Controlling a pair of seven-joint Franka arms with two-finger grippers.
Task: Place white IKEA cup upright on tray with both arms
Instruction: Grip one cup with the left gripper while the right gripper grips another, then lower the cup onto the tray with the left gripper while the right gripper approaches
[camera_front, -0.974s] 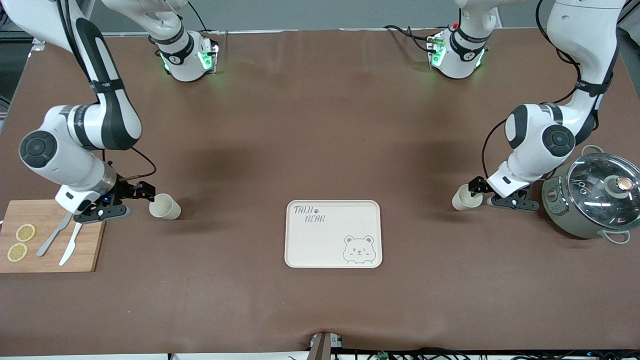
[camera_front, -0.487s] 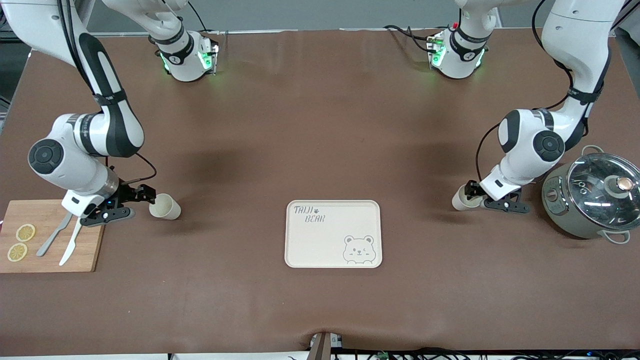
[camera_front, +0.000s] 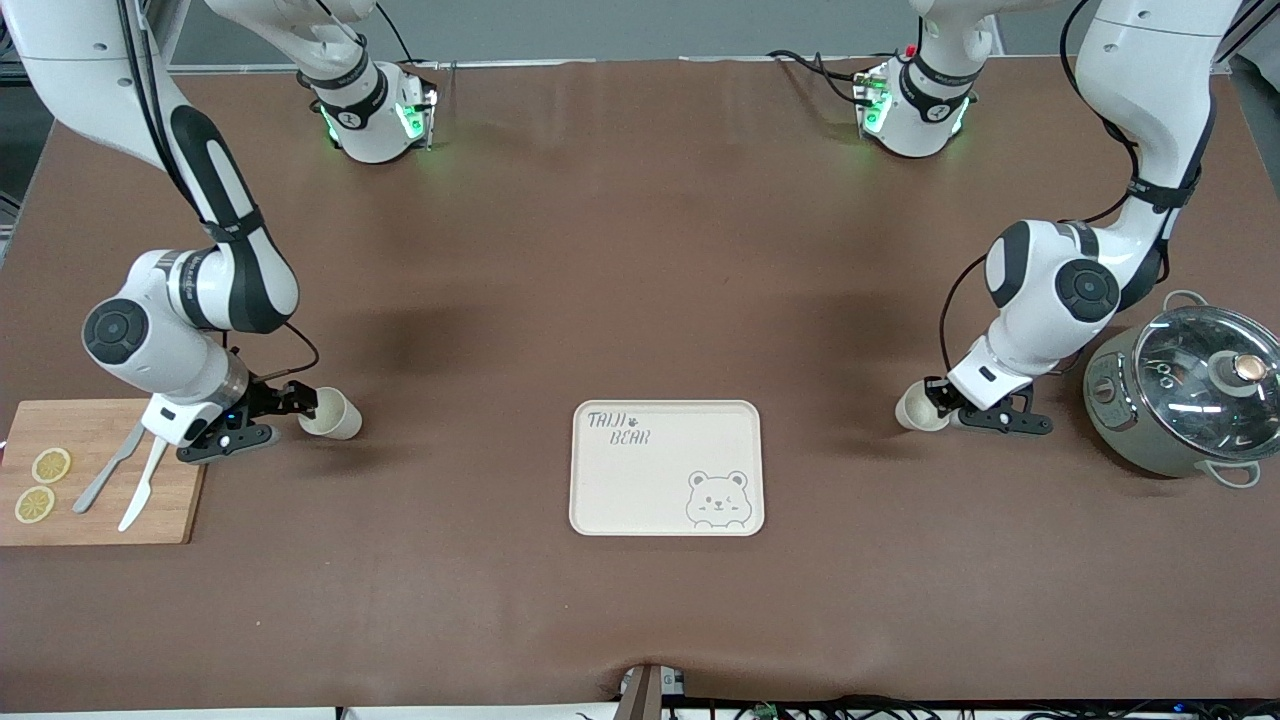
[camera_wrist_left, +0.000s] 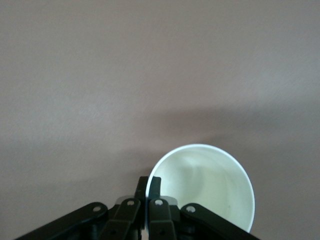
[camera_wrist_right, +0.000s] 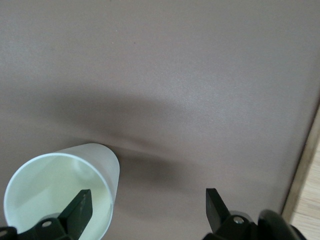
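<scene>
Left wrist view shows my left gripper (camera_wrist_left: 148, 187) pinching one cup's (camera_wrist_left: 210, 185) thin rim. Light, maybe slippery. My right gripper (camera_wrist_right: 147, 210) stays wide around the other cup (camera_wrist_right: 60, 185).

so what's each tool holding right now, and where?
Left tool is shut on its cup's rim. Right tool is open, one finger inside the other cup, holding nothing.

L jaws clamped, R jaws apart.
</scene>
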